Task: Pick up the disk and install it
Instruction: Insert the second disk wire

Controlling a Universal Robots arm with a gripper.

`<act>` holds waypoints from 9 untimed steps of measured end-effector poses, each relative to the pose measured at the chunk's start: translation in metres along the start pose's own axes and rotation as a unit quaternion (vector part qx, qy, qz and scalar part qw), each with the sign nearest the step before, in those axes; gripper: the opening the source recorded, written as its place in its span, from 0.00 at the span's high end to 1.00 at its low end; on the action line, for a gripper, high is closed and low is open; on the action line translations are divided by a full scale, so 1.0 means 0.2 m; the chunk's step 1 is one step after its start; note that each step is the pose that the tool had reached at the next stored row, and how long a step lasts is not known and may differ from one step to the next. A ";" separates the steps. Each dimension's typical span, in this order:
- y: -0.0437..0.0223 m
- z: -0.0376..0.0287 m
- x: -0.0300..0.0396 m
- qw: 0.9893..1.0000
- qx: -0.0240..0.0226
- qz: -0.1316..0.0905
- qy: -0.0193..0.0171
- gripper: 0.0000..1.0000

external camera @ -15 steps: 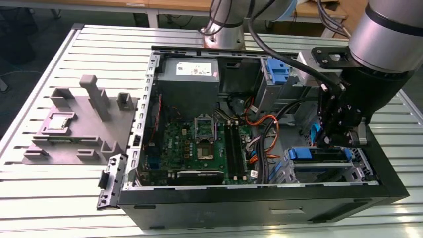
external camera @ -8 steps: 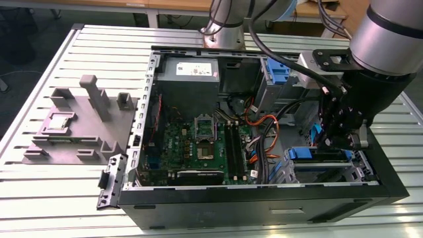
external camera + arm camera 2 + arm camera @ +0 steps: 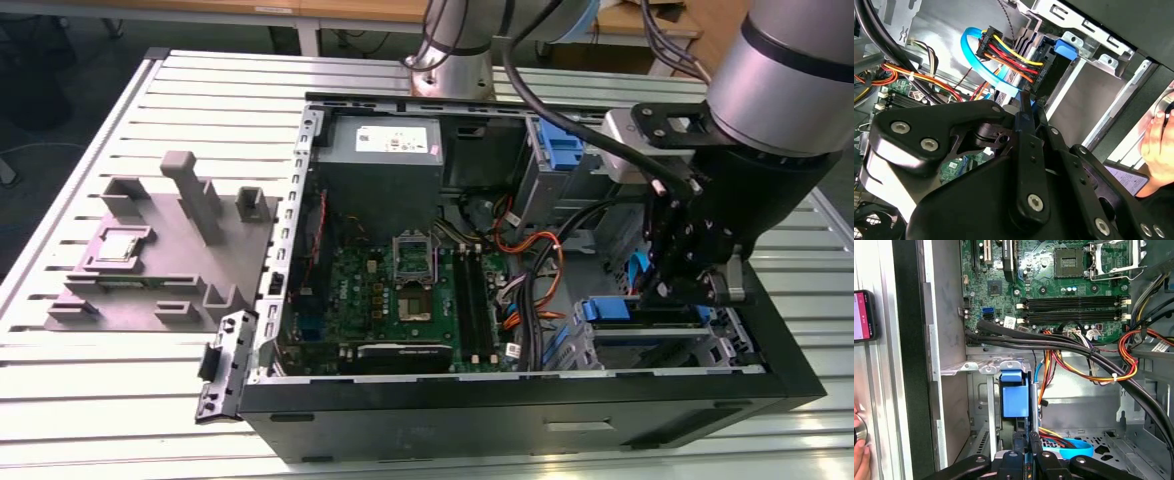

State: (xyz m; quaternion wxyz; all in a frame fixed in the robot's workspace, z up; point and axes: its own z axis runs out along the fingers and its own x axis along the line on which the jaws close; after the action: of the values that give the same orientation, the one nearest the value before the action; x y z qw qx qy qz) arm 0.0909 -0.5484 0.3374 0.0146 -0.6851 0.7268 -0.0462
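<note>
Black gripper [image 3: 1026, 452] linkage closest to the lens, fingers drawn narrow on a thin blue-edged part, seemingly the disk's [image 3: 1015, 395] frame. Just beyond the fingertips, blue plastic tab and carrier standing on edge inside the drive cage [image 3: 986, 367] of the open computer case [image 3: 534, 395], long axis running straight away from the fingers into the bay. Farther off, bundled power cables [image 3: 1089, 365], then motherboard [image 3: 1054, 285]. Beside the case, a person's hand [image 3: 1159, 142].
</note>
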 end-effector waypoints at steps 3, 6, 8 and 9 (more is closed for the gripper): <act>0.000 0.003 0.000 1.000 0.001 0.000 0.000 0.84; 0.000 0.007 0.000 1.000 0.002 -0.001 0.000 0.84; 0.001 0.010 0.000 1.000 0.002 -0.002 0.000 0.84; 0.001 0.011 0.000 1.000 0.003 -0.002 0.000 0.84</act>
State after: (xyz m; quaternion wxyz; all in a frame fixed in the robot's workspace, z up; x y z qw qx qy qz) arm 0.0909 -0.5485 0.3352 0.0164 -0.6863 0.7256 -0.0479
